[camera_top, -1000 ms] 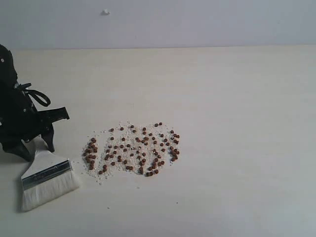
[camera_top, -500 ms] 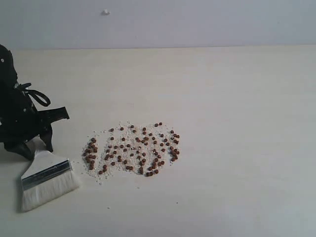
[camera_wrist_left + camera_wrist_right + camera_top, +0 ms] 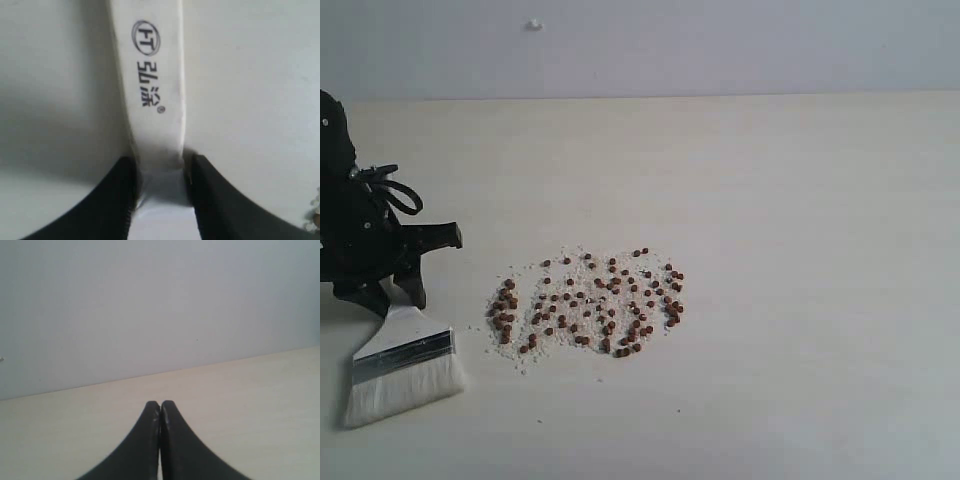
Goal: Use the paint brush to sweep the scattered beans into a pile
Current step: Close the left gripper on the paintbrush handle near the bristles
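Observation:
The beans lie spread in a loose oval patch mixed with white crumbs, left of the table's middle. To their left the paint brush lies flat, its cream bristles toward the front edge and its white handle pointing back. My left gripper stands over the handle, and both black fingers press against its sides, shut on it. My right gripper is shut with nothing in it, over bare table; the exterior view does not show it.
The pale table stretches bare to the right of the beans and behind them. A grey wall with a small white speck runs along the back edge.
The left jaws have narrowed onto the brush handle. The brush has shifted left, its bristle end moving toward the front left corner. The beans have not moved.

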You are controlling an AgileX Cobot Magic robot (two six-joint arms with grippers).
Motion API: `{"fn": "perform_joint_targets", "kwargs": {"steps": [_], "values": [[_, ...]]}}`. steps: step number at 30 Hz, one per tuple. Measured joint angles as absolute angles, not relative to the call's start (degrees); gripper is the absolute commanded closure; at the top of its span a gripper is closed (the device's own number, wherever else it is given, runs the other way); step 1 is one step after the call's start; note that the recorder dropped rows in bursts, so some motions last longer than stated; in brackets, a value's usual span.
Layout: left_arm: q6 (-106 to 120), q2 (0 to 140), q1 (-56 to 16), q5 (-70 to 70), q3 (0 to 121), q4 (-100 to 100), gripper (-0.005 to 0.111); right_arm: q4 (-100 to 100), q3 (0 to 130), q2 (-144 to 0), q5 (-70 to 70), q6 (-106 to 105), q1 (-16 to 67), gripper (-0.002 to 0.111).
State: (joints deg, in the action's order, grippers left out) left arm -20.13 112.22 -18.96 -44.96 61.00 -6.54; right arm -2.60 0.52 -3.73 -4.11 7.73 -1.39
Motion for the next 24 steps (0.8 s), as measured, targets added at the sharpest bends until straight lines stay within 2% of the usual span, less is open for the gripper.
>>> {"fn": "perform_joint_targets", "kwargs": {"steps": [24], "values": [[-18.41,112.22,-18.96,-44.96,61.03,-6.54,0.107,-2.6,0.52,-3.73,-4.11,7.73,-1.39,0.108]]}}
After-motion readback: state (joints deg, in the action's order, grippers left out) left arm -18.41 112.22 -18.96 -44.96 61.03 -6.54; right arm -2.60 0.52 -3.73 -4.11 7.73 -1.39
